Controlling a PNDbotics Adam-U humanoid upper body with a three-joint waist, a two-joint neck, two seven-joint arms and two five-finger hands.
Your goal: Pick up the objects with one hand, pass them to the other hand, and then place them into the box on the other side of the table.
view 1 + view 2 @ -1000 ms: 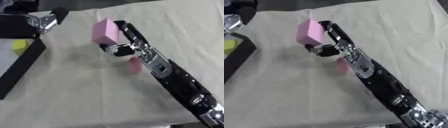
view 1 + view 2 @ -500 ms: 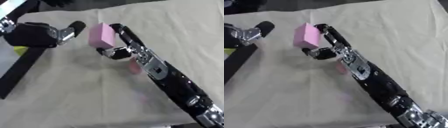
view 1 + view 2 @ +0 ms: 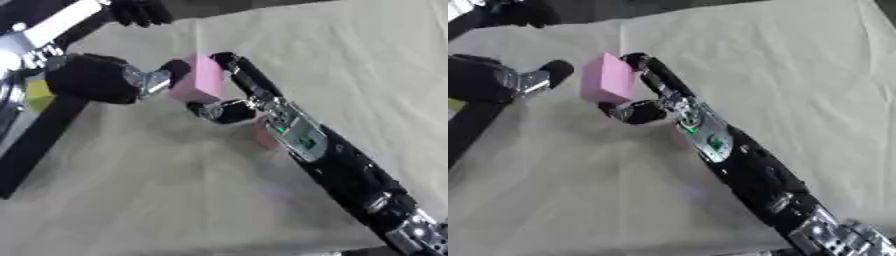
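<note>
- The right robot hand (image 3: 229, 102) pinches a pink block (image 3: 199, 80) between its long fingers on the far side and its thumb below, holding it up clear of the table (image 3: 367, 65).
- The left robot hand (image 3: 131, 82) reaches in from the left; its dark thumb tip lies against the block's left face in the left eye view, while the right eye view shows a small gap, so I cannot tell whether it truly touches. Its fingers look extended, not closed round the block.
- A second small pink thing (image 3: 265, 139) lies on the cloth, partly hidden by the right forearm.
- The black box (image 3: 35, 145) sits at the left edge with a yellow thing (image 3: 38, 94) inside.
- Judged step: the hand-over, with the block midway between the two hands and the receiving grasp not yet made.
- The next move would call for the left hand to close on the block's free faces before the right hand lets go, then a carry to the box.
</note>
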